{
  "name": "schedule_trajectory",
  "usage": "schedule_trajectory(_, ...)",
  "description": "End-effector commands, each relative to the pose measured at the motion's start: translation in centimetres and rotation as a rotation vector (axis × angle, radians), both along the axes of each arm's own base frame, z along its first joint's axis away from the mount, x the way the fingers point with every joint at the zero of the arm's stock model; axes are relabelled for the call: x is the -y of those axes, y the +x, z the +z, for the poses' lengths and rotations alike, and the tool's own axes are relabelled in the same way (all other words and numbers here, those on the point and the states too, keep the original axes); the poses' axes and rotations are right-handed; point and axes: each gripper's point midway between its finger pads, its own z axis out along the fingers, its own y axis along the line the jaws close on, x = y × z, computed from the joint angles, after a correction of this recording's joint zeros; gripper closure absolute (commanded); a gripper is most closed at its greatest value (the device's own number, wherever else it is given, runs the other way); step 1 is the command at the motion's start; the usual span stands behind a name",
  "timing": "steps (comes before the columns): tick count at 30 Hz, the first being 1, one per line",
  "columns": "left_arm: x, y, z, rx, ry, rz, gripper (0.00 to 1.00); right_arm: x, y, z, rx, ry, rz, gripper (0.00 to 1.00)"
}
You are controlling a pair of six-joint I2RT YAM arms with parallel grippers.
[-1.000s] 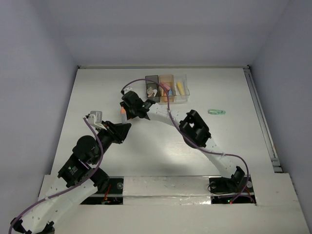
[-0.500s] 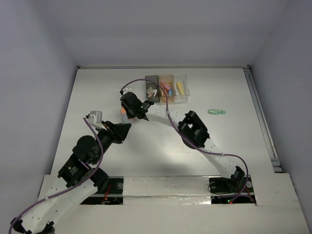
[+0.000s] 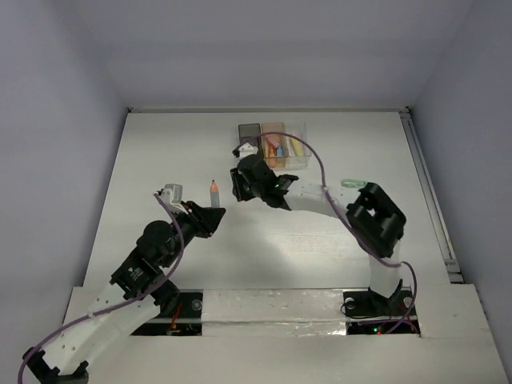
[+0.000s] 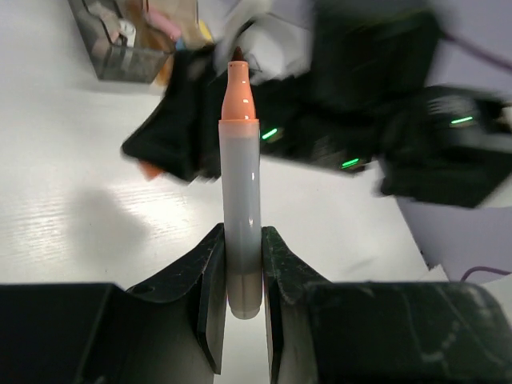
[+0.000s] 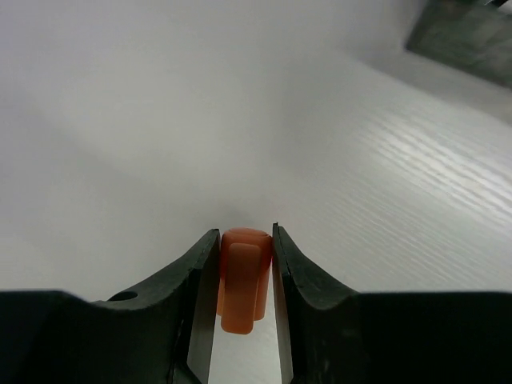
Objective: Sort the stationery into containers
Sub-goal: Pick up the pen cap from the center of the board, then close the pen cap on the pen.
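As seen from above: white table [image 3: 406, 249], both arms reaching over its middle. Near far edge, row of containers [image 3: 273, 144], with pink and blue items in the orange bin, yellow in the clear one. Mid-table, left gripper [image 4: 242, 248] pinched on grey barrel of orange-tipped marker [image 4: 240, 184], uncapped, tip pointing up. Close by, right gripper [image 5: 242, 244] squeezed on orange cap [image 5: 242, 284]. Alone on table, right of containers and well apart, mint green marker [image 3: 355, 183], lying flat.
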Motion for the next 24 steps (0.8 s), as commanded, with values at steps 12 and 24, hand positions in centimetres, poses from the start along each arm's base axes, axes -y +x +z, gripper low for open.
schedule_trajectory(12,3.6,1.9,-5.3,-0.024,-0.012,-0.068,1.00,5.0,1.1,15.8,0.176,0.438,-0.171,0.95)
schedule_trajectory(24,5.1,2.3,-6.4,-0.012,0.016,-0.090,1.00,2.7,-0.1,16.0,0.091,0.622,-0.099,0.93)
